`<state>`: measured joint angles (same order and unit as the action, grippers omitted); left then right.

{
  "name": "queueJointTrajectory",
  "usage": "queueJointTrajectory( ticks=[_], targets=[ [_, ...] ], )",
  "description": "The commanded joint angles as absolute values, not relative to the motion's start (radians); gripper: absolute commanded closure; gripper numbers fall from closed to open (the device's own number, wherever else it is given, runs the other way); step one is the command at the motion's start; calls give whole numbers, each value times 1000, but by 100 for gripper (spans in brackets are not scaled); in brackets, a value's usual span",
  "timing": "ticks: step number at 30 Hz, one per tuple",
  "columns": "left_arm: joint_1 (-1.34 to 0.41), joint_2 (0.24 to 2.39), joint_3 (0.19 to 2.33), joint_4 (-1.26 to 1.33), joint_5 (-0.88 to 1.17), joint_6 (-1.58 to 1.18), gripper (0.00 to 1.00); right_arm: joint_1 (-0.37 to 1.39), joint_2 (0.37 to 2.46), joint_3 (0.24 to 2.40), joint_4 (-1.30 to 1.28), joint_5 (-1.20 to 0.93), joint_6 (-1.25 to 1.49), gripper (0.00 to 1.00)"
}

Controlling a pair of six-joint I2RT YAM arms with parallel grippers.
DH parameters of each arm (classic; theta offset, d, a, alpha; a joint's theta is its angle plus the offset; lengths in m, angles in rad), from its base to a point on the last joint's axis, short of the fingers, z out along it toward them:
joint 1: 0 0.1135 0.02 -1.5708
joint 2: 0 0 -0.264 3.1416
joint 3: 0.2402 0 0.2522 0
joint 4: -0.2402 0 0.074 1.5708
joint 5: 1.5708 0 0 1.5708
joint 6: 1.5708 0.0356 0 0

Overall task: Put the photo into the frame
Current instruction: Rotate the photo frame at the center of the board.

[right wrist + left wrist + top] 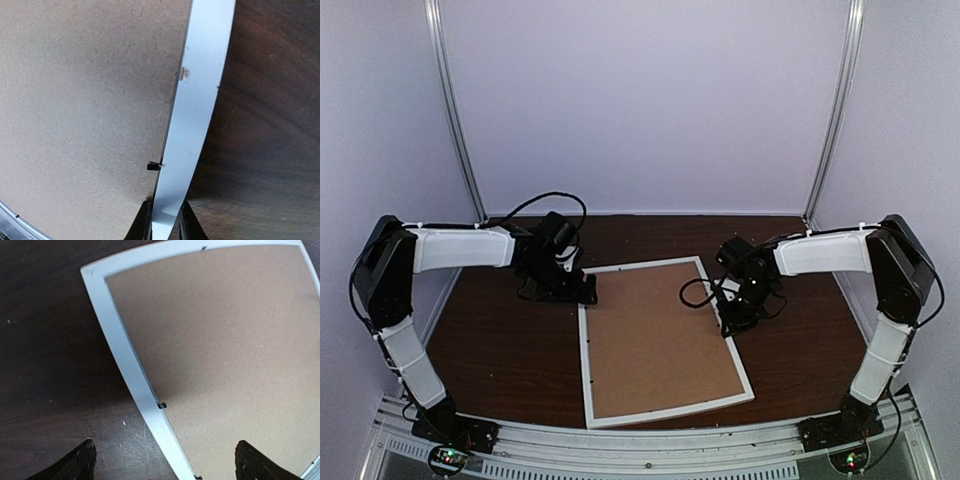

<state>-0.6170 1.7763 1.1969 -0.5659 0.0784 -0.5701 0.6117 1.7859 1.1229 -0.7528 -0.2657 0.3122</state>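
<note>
My top camera looks down from high behind onto the whole counter point(500, 350); the 2 wrist cameras look down close, each on 1 frame point(584, 370) rail it also shows.

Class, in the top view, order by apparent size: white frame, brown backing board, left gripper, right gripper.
1. white frame
2. brown backing board, inside it
3. left gripper and right gripper: look alike, unranked.
</note>
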Motion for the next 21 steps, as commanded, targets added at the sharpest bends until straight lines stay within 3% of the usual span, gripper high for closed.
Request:
queueJointTrajectory(
  ticks=[1, 15, 18, 21],
  targets=[
    [-598, 1735, 1205, -509, 56, -431, 2, 584, 1824, 1216, -892, -206, 25, 95],
    [-568, 2049, 1610, -688, 100, -59, 2, 531, 2083, 1512, -1011, -274, -273, 99],
    [-558, 2126, 1695, -741, 129, -32, 3, 520, 2115, 1566, -1009, -277, -269, 86],
    [-550, 2186, 1749, -769, 152, -11, 7, 510, 2116, 1601, -993, -289, -241, 66]
  ],
)
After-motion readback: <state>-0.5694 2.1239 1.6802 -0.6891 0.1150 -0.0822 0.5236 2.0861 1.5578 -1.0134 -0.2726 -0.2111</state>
